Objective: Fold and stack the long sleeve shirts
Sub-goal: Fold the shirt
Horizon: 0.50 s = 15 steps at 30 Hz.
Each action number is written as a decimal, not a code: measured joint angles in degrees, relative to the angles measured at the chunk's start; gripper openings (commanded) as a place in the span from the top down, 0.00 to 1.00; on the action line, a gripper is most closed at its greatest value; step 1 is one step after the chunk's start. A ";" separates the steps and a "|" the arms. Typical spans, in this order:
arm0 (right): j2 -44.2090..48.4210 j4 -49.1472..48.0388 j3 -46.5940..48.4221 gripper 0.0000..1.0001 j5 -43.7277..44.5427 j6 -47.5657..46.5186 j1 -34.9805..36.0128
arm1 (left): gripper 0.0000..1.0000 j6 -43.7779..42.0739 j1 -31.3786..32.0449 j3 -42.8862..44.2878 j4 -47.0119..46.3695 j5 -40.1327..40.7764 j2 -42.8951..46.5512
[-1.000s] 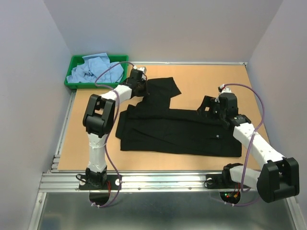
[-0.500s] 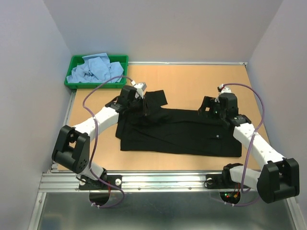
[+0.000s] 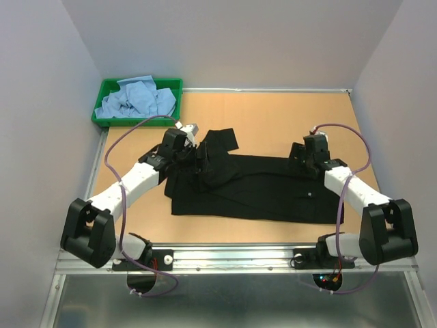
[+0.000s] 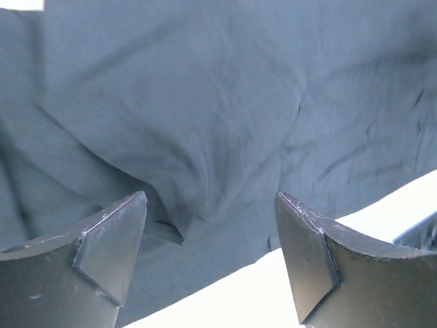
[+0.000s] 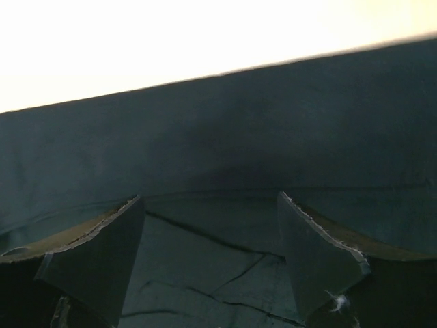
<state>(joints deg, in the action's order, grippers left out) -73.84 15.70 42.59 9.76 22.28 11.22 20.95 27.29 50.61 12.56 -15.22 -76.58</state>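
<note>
The black shirt (image 3: pixel 259 188) lies spread on the middle of the tabletop (image 3: pixel 287 116), its far left part bunched beneath the left end effector (image 4: pixel 209 198), jaws apart over creased cloth. The right end effector (image 5: pixel 209 198), also apart, sits low at the shirt's far right edge. Collar and buttons are hard to make out. The green tray (image 3: pixel 102 117), far left, holds crumpled light blue shirts (image 3: pixel 136 98)

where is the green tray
Top view: the green tray sits in the far left corner of the table, holding crumpled blue shirts, beyond the left gripper.
</note>
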 measured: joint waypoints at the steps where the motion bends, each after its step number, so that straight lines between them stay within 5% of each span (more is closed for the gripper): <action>1: -0.44 0.31 0.00 0.18 0.70 0.59 -0.09 | 0.13 0.57 -0.28 0.46 -0.11 1.40 0.79; 10: -6.32 0.74 -0.07 0.19 2.62 7.04 -6.51 | 0.17 7.15 -6.54 1.18 -5.49 8.24 0.81; 15: -10.75 0.26 -0.04 0.20 3.21 8.66 -6.62 | 0.26 9.97 -6.91 1.18 -11.78 10.19 -6.45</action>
<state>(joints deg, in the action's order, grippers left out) -84.60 15.97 42.54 12.97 30.94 4.60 30.92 20.38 51.79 0.78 -5.04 -83.02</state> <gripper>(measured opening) 0.800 0.772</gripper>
